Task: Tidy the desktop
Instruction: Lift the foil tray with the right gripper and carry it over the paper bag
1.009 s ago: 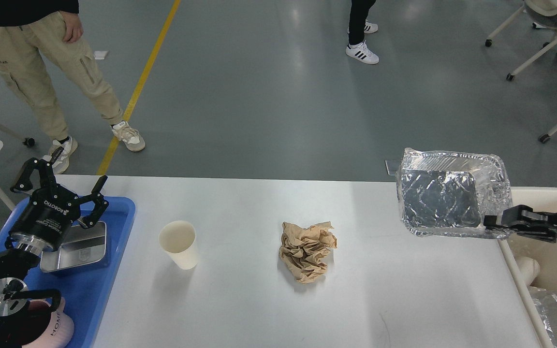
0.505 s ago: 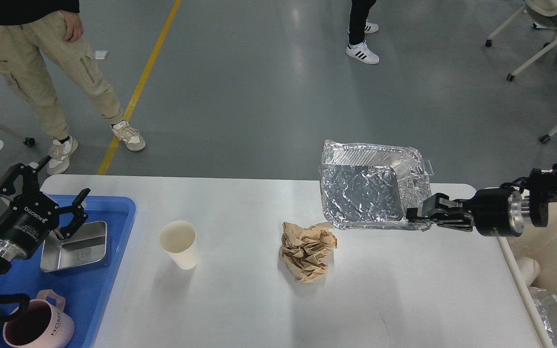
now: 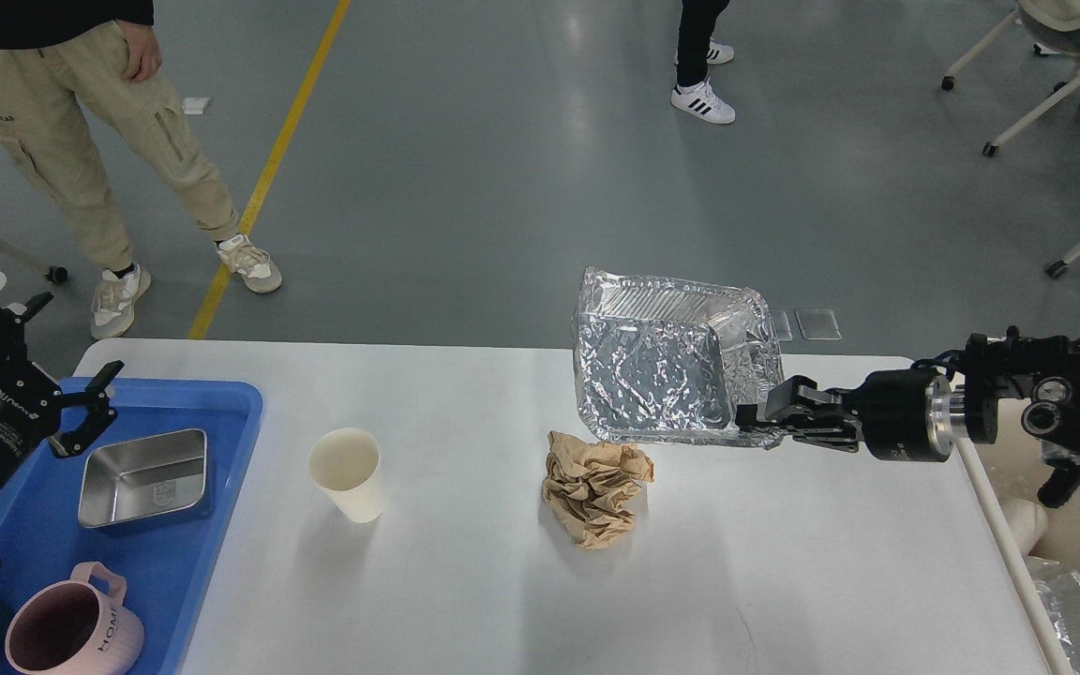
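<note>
The right gripper [image 3: 757, 419], reaching in from the right of the frame, is clamped on the near right corner of a crinkled foil tray [image 3: 667, 375], carrying it tilted above the worktop [image 3: 784, 581], its hollow facing the camera; I judge a rim pinch is the only sound hold on so thin a shell. The left gripper [image 3: 34, 375], at the left edge, hangs with fingers spread and nothing in them above the blue tray [image 3: 174, 581], which holds a steel dish [image 3: 144, 475] and a pink mug [image 3: 67, 630], seemingly items to keep. A paper cup [image 3: 348, 473] stands upright left of centre and a crumpled brown paper [image 3: 594, 492] lies mid-frame just below the foil. The worktop fills the lower frame: white, smooth, plain, rounded at its corners.
</note>
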`<action>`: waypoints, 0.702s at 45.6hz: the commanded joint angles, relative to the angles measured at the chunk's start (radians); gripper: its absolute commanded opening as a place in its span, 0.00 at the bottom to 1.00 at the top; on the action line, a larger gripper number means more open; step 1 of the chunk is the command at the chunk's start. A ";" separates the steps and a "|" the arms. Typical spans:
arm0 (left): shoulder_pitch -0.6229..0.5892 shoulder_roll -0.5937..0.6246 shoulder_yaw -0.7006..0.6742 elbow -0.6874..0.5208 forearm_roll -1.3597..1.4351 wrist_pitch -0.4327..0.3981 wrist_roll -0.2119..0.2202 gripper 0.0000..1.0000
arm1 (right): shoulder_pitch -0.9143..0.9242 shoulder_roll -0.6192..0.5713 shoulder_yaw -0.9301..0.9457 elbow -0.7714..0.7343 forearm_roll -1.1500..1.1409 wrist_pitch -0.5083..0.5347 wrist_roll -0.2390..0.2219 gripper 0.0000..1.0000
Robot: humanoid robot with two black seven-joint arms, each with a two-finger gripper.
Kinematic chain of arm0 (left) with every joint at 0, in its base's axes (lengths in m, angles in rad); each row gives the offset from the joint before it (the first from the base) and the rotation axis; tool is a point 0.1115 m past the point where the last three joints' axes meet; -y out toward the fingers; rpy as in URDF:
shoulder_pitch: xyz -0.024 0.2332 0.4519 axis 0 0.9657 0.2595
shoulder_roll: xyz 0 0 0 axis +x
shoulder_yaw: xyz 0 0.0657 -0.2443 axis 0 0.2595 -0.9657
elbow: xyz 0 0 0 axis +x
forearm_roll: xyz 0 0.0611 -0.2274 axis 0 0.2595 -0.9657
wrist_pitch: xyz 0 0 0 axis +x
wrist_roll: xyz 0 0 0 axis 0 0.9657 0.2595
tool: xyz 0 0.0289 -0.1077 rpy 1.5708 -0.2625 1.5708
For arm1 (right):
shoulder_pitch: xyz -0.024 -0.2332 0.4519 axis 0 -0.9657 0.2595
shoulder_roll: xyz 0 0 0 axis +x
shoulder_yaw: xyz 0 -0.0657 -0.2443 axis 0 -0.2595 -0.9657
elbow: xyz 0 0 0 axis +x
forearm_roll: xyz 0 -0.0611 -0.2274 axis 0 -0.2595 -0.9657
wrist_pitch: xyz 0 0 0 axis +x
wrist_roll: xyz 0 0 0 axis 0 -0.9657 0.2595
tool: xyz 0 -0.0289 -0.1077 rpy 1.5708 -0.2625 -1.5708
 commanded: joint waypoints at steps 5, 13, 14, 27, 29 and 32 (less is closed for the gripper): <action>0.019 0.210 0.172 -0.043 0.049 -0.062 -0.021 0.97 | 0.012 0.016 0.001 -0.001 0.000 -0.022 0.000 0.00; 0.041 0.391 0.252 -0.189 0.181 -0.056 -0.022 0.97 | 0.010 0.032 0.003 -0.003 0.000 -0.030 0.002 0.00; 0.050 0.412 0.252 -0.204 0.194 -0.055 -0.022 0.97 | 0.012 0.032 0.003 -0.001 0.002 -0.030 0.002 0.00; 0.122 0.716 0.253 -0.393 0.296 -0.033 -0.022 0.97 | 0.015 0.035 0.021 -0.001 0.002 -0.039 0.003 0.00; 0.123 0.763 0.253 -0.394 0.299 -0.038 -0.024 0.97 | 0.016 0.032 0.021 -0.001 0.002 -0.039 0.003 0.00; 0.123 0.831 0.252 -0.396 0.298 -0.047 -0.025 0.97 | 0.026 0.029 0.021 0.000 0.002 -0.039 0.003 0.00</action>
